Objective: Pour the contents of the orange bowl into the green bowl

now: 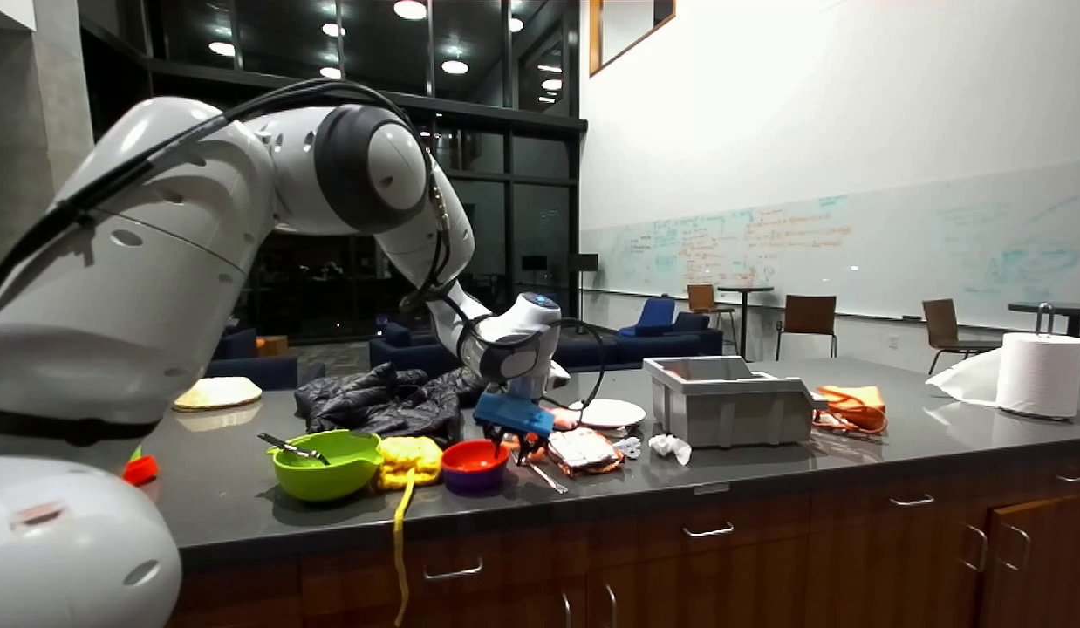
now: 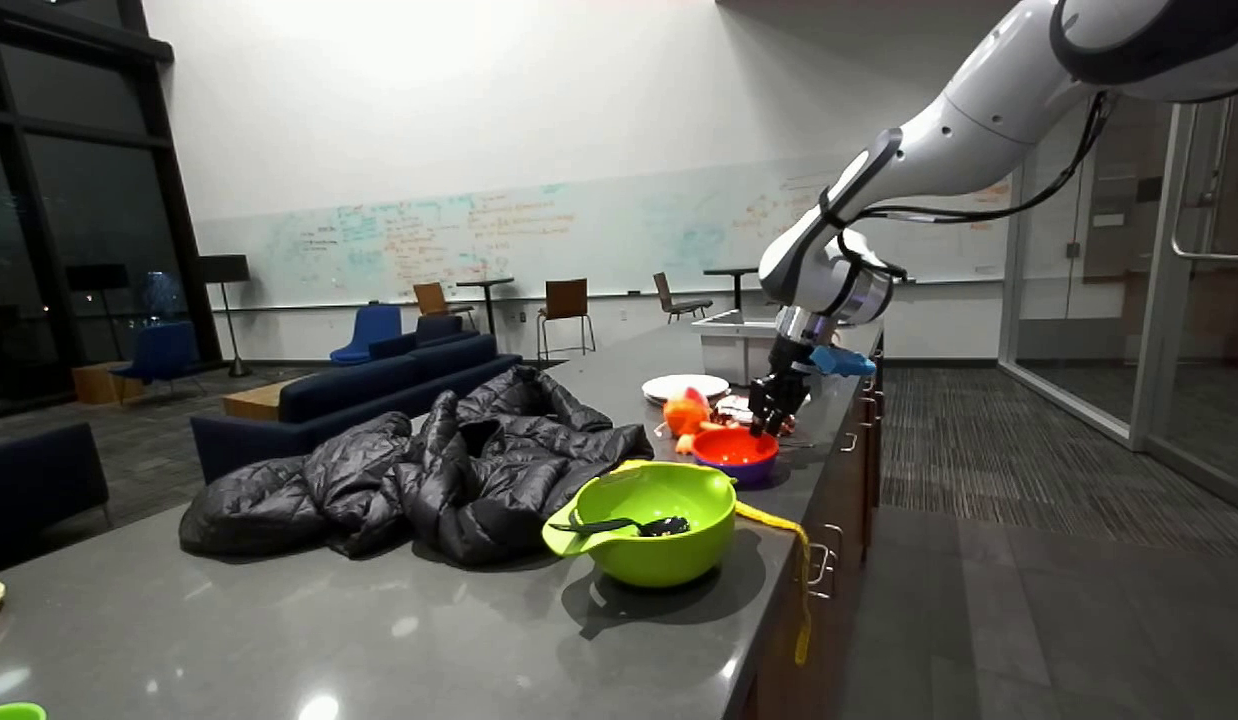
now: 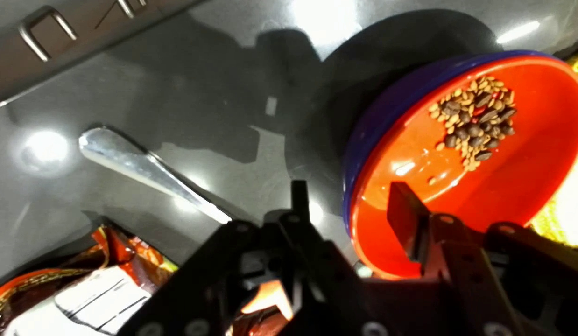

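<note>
Fingers parted, the hand (image 3: 350, 200) stood astride the rim of the orange bowl (image 3: 518, 182), one fingertip (image 3: 403, 212) inside the wall and one outside, with space showing on both sides of the rim; it appeared to hold nothing yet. That stance presumably suited a pinch on the wall, for lifting and tipping. Below the rim showed a purple wall (image 3: 378, 126), perhaps a second bowl nested beneath. Grains (image 3: 467, 151) and dark beans (image 3: 475, 130), with a few red bits (image 3: 479, 111), lay gathered clear of the inner finger.

Close by the outer finger lay a metal utensil (image 3: 149, 171), its other end masked by the hand, and then a snack packet (image 3: 90, 289). On the orange bowl's side of the hand came a yellow cloth (image 1: 411, 460) and, past it, the green bowl (image 1: 326, 478), upright and likely set there to catch the pour. A dark spoon (image 2: 663, 526) rested in it, maybe for stirring afterwards.

Farther from the hand, on the green bowl's side, sprawled a black jacket (image 2: 479, 510), while a grey bin (image 1: 732, 414) stood the opposite way. Dark, glossy table (image 2: 379, 620) ran beneath everything, patched with reflected light. Well beyond the hand, a scribbled whiteboard (image 1: 767, 231), chairs (image 1: 810, 316) and dark windows (image 1: 379, 48) closed off the room.
</note>
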